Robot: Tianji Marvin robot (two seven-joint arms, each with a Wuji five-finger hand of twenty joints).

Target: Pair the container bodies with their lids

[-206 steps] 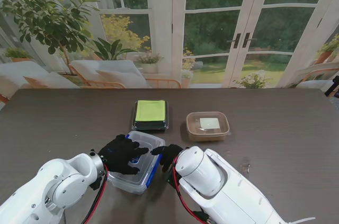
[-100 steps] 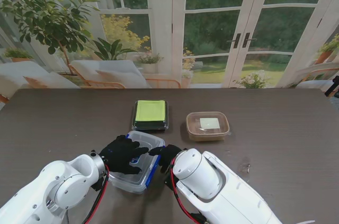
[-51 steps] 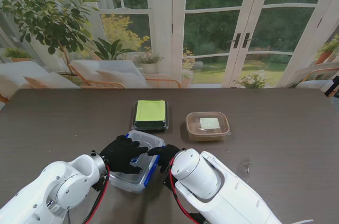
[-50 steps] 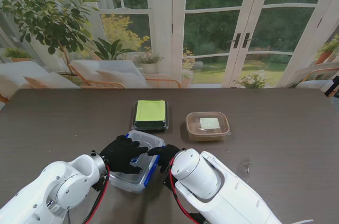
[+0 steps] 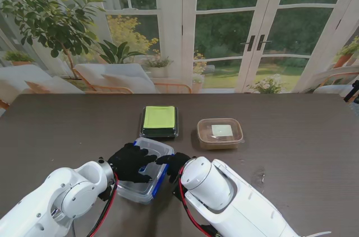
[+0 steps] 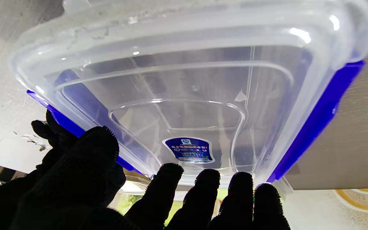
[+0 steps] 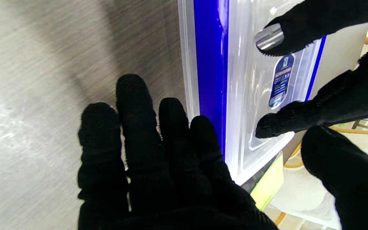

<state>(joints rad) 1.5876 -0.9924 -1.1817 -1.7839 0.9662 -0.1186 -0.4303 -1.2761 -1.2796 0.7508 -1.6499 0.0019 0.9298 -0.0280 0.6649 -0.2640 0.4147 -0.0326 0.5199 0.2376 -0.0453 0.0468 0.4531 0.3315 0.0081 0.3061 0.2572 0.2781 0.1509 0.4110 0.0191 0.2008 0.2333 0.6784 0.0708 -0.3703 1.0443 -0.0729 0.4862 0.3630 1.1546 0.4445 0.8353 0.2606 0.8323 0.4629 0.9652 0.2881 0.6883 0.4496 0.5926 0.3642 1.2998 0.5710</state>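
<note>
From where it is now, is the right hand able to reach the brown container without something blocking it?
Probably yes. The brown container sits farther from me on the right, on bare table, and nothing stands between it and the right hand, which holds nothing.

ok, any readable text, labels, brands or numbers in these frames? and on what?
Blue sticker on the clear container lid: a logo and lines of print, too small and blurred to read in either wrist view.
Green-lidded container: no text visible.
Brown container: pale patch on its lid, nothing legible.
No other text or numbers.
</note>
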